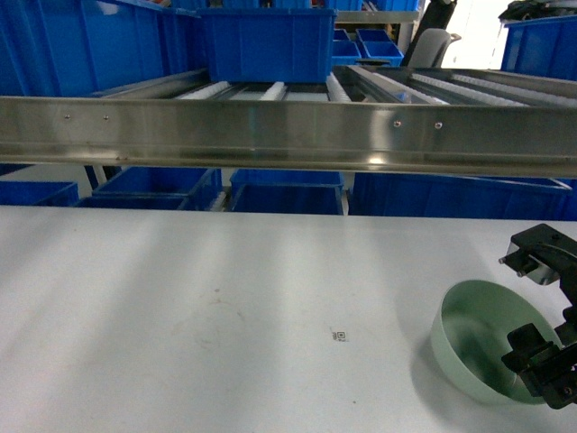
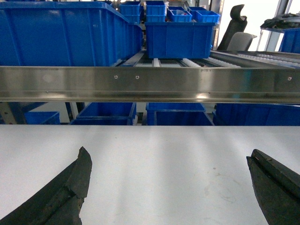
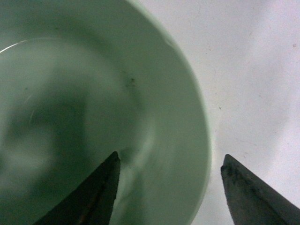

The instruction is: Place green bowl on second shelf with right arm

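The green bowl [image 1: 478,336] stands on the grey table at the near right, empty. My right gripper [image 1: 534,307] is open and straddles the bowl's right rim. In the right wrist view, the left finger [image 3: 101,192] is inside the bowl [image 3: 93,93] and the right finger [image 3: 248,192] is outside over the table, with the wall close to the right finger. The second shelf [image 1: 288,131] is the steel tier with white roller rails spanning the view above the table's far edge. My left gripper [image 2: 168,154] is open over bare table, facing the shelf [image 2: 150,84].
A blue crate [image 1: 268,43] stands on the roller rails at centre left, and more blue crates [image 1: 287,191] sit below the shelf. A small printed marker [image 1: 339,336] lies on the table [image 1: 180,307]. An office chair [image 1: 433,41] is far behind the rack.
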Robot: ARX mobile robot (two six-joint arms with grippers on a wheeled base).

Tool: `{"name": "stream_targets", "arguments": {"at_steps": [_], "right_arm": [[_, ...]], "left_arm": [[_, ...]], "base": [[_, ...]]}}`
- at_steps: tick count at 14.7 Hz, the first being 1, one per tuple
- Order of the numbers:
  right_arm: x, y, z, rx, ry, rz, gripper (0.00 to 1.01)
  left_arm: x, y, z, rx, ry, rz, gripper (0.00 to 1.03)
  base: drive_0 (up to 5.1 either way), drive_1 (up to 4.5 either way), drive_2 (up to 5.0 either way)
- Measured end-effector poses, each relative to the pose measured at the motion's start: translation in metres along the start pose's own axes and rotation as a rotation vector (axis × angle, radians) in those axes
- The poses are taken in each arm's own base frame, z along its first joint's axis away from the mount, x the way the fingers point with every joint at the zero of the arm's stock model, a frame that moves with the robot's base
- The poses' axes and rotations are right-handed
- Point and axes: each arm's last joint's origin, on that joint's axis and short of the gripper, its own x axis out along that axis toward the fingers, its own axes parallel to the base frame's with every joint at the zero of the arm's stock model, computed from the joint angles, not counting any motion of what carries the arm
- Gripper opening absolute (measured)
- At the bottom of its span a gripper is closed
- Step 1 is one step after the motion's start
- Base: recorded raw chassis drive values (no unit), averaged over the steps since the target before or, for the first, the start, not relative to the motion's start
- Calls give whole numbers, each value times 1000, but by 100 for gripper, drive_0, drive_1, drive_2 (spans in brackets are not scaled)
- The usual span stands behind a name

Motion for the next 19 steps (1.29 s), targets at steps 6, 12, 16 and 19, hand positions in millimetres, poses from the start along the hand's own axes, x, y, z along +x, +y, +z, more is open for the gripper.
{"name": "stream_targets", "arguments": {"at_steps": [6, 12, 16, 19], "right_arm": [[2, 10, 6, -1, -31, 13, 6], [-62, 13, 15, 40, -339, -78, 2], [-124, 16, 7, 75, -523, -98, 2], [-139, 18, 2, 90, -557, -98, 2]], "left_arm": [[0, 0, 0, 0, 0, 0, 98], [0, 0, 0, 0, 0, 0, 98], [0, 0, 0, 0, 0, 0, 98], [0, 0, 0, 0, 0, 0, 98]], "base": [[0, 0, 0], [0, 0, 0], [0, 0, 0], [0, 0, 0]]}}
